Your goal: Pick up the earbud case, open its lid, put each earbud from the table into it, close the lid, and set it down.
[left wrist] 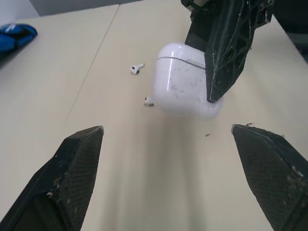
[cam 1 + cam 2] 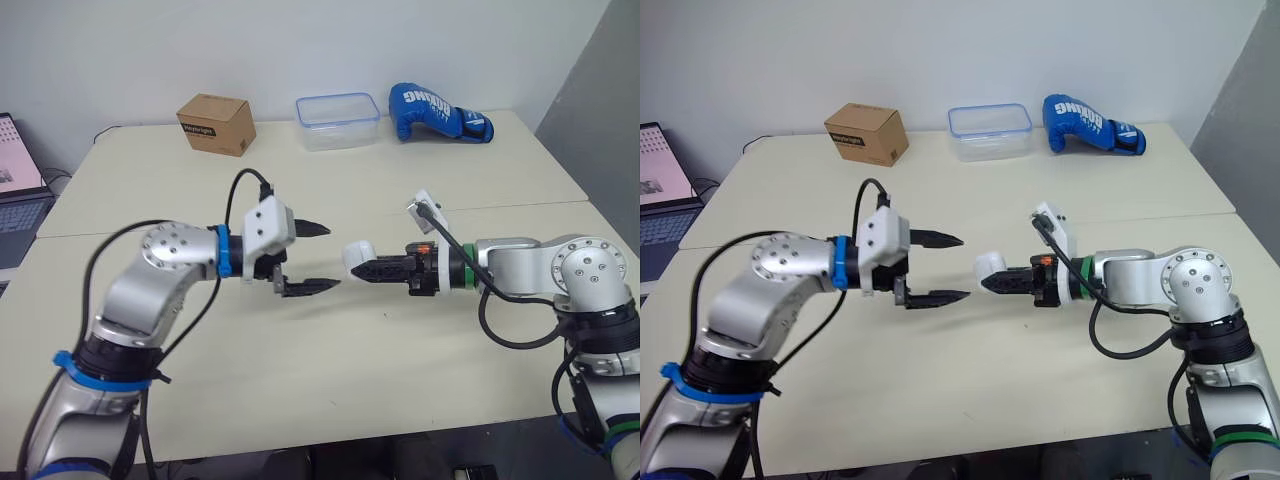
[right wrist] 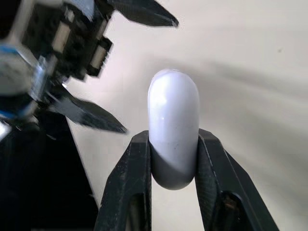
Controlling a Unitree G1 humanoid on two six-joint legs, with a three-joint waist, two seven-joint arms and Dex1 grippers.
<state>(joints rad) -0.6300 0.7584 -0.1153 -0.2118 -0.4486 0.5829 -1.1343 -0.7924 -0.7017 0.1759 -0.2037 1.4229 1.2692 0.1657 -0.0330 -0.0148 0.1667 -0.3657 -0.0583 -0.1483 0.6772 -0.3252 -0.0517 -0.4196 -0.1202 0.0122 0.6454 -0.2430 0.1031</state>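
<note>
My right gripper (image 2: 362, 269) is shut on the white earbud case (image 2: 357, 254) and holds it above the middle of the cream table (image 2: 330, 370). The case's lid is closed, and its seam shows in the left wrist view (image 1: 185, 82). My left gripper (image 2: 333, 257) stands open just to the left of the case, its fingertips pointing at it without touching. Two white earbuds (image 1: 137, 69) (image 1: 148, 101) lie on the table beyond the case. In the right wrist view the case (image 3: 173, 115) sits clamped between both fingers.
At the table's far edge stand a cardboard box (image 2: 215, 123), a clear plastic container (image 2: 338, 120) with a blue rim and a blue boxing glove (image 2: 437, 112). A laptop (image 2: 15, 190) sits off the table's left side.
</note>
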